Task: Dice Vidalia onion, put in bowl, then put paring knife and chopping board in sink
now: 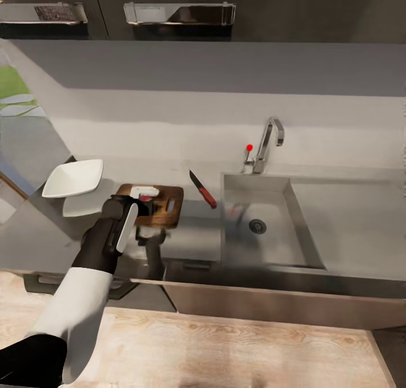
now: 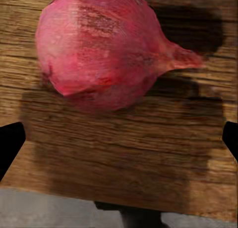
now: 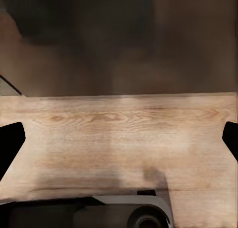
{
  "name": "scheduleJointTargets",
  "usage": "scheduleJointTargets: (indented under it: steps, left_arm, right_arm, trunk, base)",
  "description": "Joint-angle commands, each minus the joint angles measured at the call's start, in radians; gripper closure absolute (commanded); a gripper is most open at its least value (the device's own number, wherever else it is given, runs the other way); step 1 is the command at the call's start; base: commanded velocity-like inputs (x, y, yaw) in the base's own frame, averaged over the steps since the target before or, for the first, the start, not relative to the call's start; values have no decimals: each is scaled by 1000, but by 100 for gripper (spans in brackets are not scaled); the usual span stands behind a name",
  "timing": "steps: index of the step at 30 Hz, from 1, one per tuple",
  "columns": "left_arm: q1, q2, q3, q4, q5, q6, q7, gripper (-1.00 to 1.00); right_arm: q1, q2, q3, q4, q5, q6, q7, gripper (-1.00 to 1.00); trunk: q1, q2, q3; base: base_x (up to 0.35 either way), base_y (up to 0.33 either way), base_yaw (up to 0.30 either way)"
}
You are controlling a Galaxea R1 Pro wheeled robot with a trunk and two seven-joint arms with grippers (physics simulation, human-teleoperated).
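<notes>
The pinkish-red Vidalia onion (image 2: 106,49) lies on the dark-brown chopping board (image 2: 129,158), its pointed tip sideways. My left gripper (image 2: 119,143) hovers right over the board, open, with its dark fingertips (image 2: 10,146) spread wide and apart from the bulb. In the head view the left gripper (image 1: 144,196) covers most of the onion (image 1: 146,198) on the board (image 1: 168,206). The red-handled paring knife (image 1: 203,189) rests on the grey countertop (image 1: 192,238) between board and sink (image 1: 265,247). The white bowl (image 1: 73,177) stands left of the board. My right gripper (image 3: 119,143) is open above wooden floor.
The chrome tap (image 1: 269,142) with its red knob (image 1: 248,148) stands behind the basin, whose drain (image 1: 257,226) is bare. A flat drainboard (image 1: 349,219) extends right. Upper cabinets hang over the back wall. Wooden floor (image 1: 225,348) lies before the counter.
</notes>
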Motion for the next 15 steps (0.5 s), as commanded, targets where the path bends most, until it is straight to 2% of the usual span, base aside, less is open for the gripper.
scheduleJointTargets:
  steps: [1, 15]
  left_arm:
    - [-1, 1, -1, -1, 7, 4, 8, -100]
    - [-1, 2, -1, -1, 7, 4, 8, -100]
  right_arm:
    - [0, 0, 4, -2, -11, -1, 6, -100]
    - [0, 0, 4, -2, -11, 0, 6, -100]
  trunk:
    - [0, -2, -2]
    - [0, -2, -2]
  base:
    - [-329, 0, 0]
    - [-334, 0, 0]
